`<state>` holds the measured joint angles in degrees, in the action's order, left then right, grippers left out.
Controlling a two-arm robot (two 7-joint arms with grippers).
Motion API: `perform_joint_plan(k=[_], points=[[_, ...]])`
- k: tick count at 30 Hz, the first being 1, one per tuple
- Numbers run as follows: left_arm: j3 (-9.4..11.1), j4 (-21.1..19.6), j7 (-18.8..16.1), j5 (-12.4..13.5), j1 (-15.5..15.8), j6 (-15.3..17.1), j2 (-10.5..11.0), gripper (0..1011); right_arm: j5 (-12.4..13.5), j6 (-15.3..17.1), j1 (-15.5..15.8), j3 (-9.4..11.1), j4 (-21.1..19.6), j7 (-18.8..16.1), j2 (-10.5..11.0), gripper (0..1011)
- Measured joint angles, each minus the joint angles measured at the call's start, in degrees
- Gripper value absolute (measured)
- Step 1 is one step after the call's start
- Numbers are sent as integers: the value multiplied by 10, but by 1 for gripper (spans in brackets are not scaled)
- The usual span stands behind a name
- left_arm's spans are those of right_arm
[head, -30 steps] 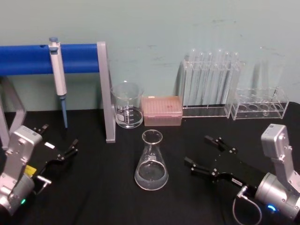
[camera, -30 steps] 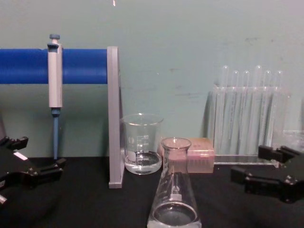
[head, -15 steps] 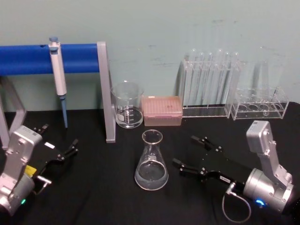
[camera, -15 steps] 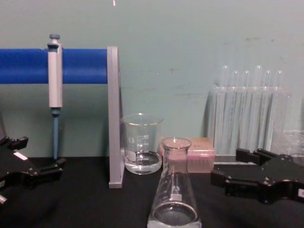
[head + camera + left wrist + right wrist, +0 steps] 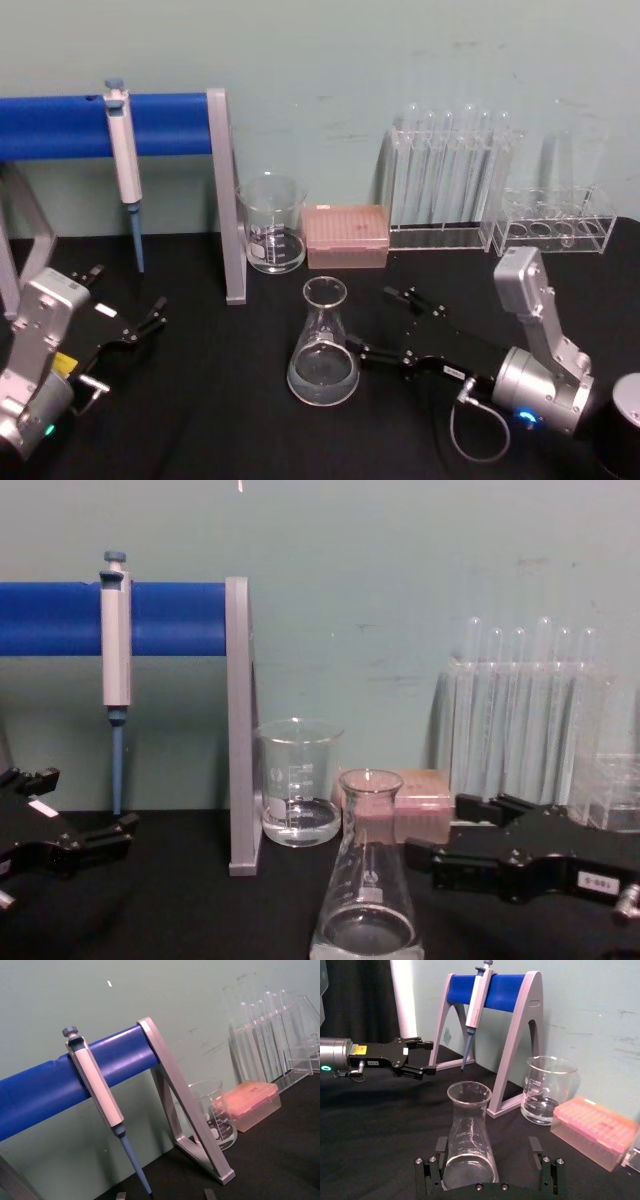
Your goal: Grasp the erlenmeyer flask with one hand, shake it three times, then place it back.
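1. Your flask [image 5: 323,350] stands upright at the centre front of the black table [image 5: 220,420]. It is just ahead of the right gripper [image 5: 370,321] and lined up with its gap, with the near fingertip just beside its base.
2. The jaws are spread wide and hold nothing.
3. The right arm reaches in low from the right. The left gripper [image 5: 125,297] sits parked at the left, jaws apart.
4. You have one flask, one beaker [image 5: 272,238], one pipette [image 5: 124,160], one pink box [image 5: 345,235] and two clear racks [image 5: 445,200].
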<state>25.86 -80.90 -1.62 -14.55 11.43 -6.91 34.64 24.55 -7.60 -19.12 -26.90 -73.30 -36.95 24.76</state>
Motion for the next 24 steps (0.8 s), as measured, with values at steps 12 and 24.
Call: perform_joint_plan(k=[12,24], points=[[0,0,0,0,0,0,0,1001,-3,-8,-26,-15,30,-15,-19,1003],[0,0,0,0,0,0,0,1001,-7,-9,-44,-27,52,-19,-37,1003]])
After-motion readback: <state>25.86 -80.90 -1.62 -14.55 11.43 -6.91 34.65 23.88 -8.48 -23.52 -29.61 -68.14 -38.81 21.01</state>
